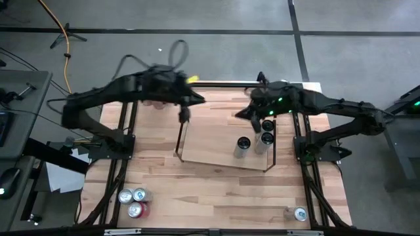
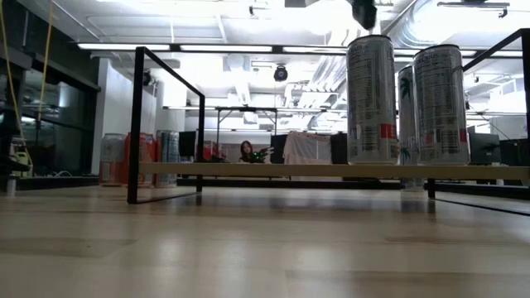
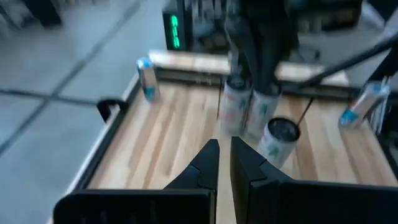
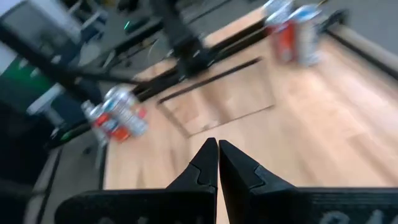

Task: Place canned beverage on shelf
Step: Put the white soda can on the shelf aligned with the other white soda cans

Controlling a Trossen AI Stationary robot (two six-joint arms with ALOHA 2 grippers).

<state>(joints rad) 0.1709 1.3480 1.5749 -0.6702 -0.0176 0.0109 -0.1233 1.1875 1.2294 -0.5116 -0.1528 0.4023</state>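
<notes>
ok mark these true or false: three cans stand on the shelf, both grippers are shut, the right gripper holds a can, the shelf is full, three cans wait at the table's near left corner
1. Three cans stand on the shelf: true.
2. The left gripper and the right gripper are shut: true.
3. The right gripper holds a can: false, its fingers are closed on nothing.
4. The shelf is full: false, most of its board is bare.
5. Three cans wait at the near left corner: true.

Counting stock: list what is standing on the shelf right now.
Three cans stand upright on the shelf, grouped at its right end; the rest of its board is bare. The right gripper hovers just past them, partly covering the farthest can's top.
</notes>
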